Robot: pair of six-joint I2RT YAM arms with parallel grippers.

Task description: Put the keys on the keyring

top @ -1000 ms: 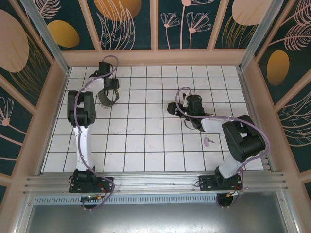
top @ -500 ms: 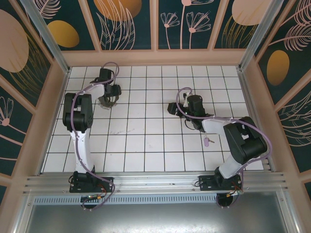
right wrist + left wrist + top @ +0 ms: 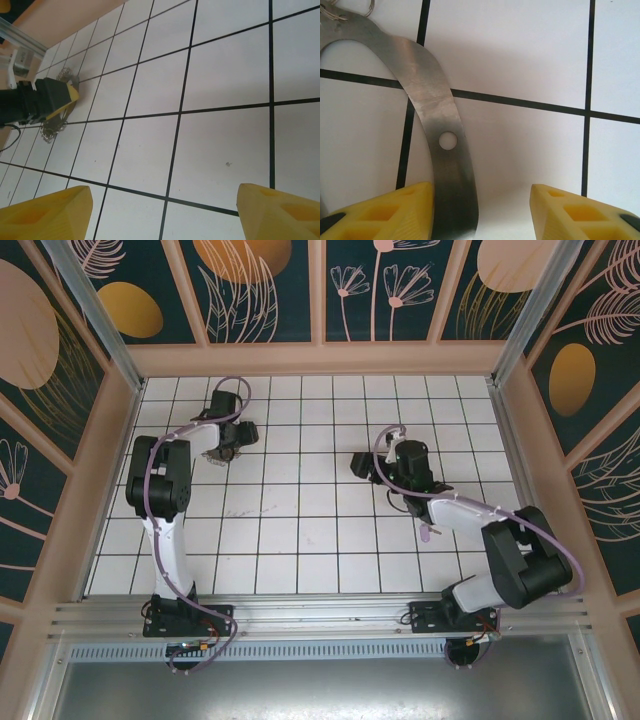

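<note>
While your left fingers (image 3: 385, 212) stand open astride the keyring (image 3: 432, 105), probably to clamp it, your right fingers (image 3: 45, 212) gape empty.

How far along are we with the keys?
Nothing is done: the key lies loose on the tiles beside the right arm. In hand: the left gripper, open, straddles the keyring without clamping it. Left: grip the ring, have the open right gripper fetch and thread the key.

White tiled floor (image 3: 300, 530), teal floral walls (image 3: 270, 290)
</note>
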